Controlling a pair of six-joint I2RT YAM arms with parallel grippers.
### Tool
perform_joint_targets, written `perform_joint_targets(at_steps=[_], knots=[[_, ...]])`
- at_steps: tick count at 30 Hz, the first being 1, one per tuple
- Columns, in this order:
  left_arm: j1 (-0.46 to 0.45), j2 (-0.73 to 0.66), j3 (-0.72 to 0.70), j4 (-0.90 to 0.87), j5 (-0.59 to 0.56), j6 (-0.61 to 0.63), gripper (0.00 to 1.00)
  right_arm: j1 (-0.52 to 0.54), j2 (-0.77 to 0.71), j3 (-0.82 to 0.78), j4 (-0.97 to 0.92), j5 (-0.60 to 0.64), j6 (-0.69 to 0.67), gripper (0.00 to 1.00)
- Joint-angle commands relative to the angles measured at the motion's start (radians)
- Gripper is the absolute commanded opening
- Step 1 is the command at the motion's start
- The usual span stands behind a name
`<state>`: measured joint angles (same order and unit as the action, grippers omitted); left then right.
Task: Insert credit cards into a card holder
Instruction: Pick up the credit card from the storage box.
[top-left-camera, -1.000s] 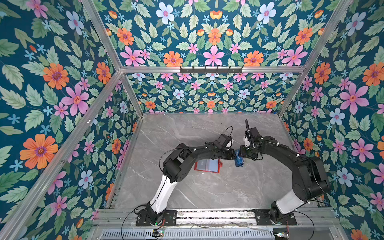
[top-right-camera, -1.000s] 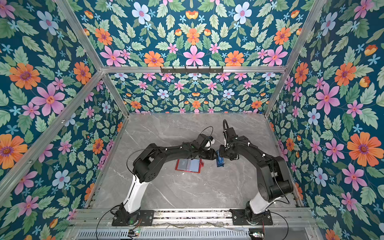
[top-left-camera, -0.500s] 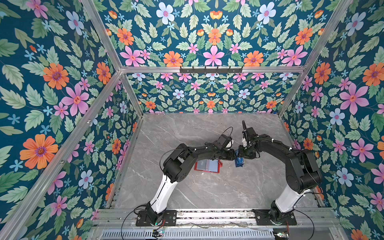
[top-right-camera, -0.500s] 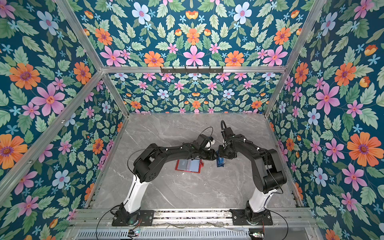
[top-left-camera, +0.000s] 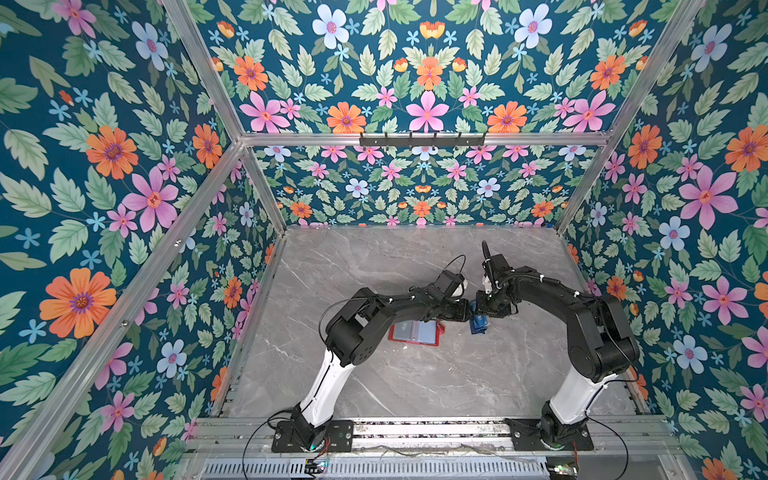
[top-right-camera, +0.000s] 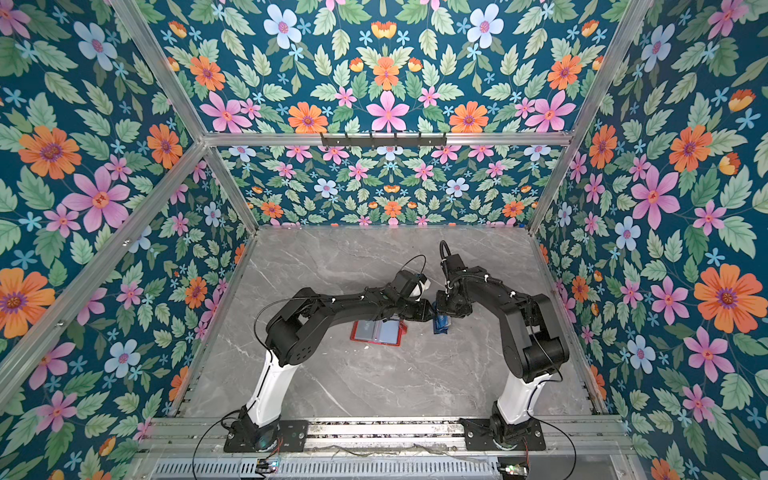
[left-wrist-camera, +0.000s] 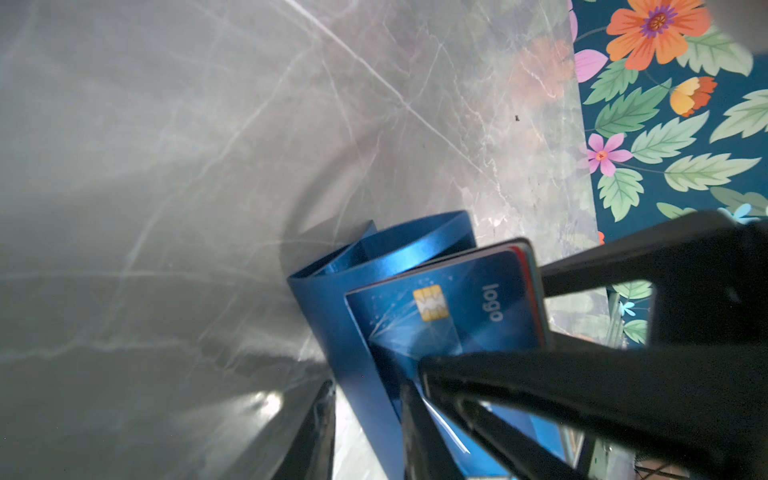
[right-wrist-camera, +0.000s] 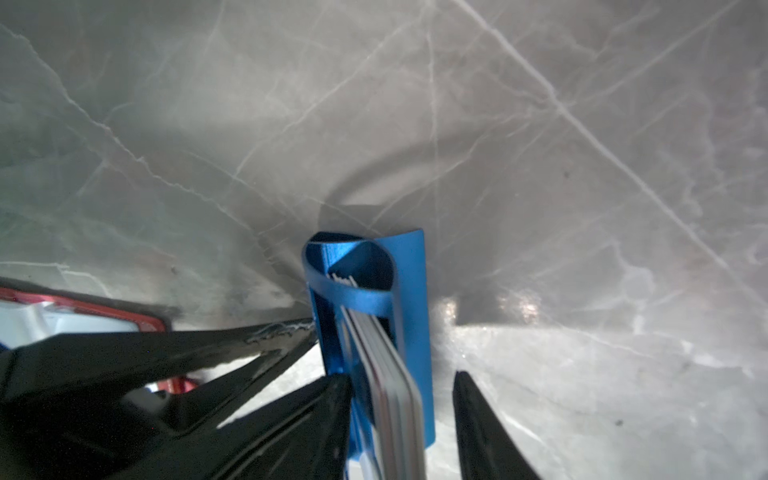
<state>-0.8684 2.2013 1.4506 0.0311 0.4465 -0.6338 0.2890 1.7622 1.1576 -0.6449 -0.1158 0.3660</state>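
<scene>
Right gripper (right-wrist-camera: 401, 376) stands part open astride the credit cards (right-wrist-camera: 390, 399), upright in the blue stand (right-wrist-camera: 411, 282), one finger clear of the stand wall. Left gripper (left-wrist-camera: 365, 384) narrow across the stand's wall; pinching or not, cannot tell. Card holder (top-left-camera: 415, 332) lies open on the bench (top-left-camera: 415, 386), just beside the stand. Step, likely: drawing a card. Next: close on a single card, lift straight.
</scene>
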Motion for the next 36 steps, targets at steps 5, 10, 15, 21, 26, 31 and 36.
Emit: perform_joint_targets(at_steps=[5,10,15,21,26,31,36], knots=[[0.002,-0.010,-0.012,-0.071,-0.045,0.001,0.28,-0.001,0.005,0.008,-0.056,0.071,-0.017,0.36],[0.002,-0.014,-0.016,-0.068,-0.051,-0.004,0.28,-0.001,-0.005,0.006,-0.067,0.059,-0.021,0.36],[0.002,-0.015,-0.020,-0.059,-0.049,-0.013,0.28,-0.001,-0.016,0.002,-0.071,0.030,-0.024,0.37],[0.002,-0.012,-0.018,-0.047,-0.048,-0.028,0.28,0.001,-0.026,0.004,-0.079,0.012,-0.024,0.37],[-0.001,-0.012,-0.019,-0.039,-0.052,-0.038,0.28,0.012,-0.037,0.011,-0.093,0.015,-0.021,0.34],[-0.006,-0.010,-0.018,-0.031,-0.053,-0.049,0.28,0.020,-0.039,0.014,-0.099,0.020,-0.015,0.31],[-0.007,-0.009,-0.021,-0.031,-0.059,-0.049,0.28,0.025,-0.052,0.015,-0.114,0.042,-0.010,0.29]])
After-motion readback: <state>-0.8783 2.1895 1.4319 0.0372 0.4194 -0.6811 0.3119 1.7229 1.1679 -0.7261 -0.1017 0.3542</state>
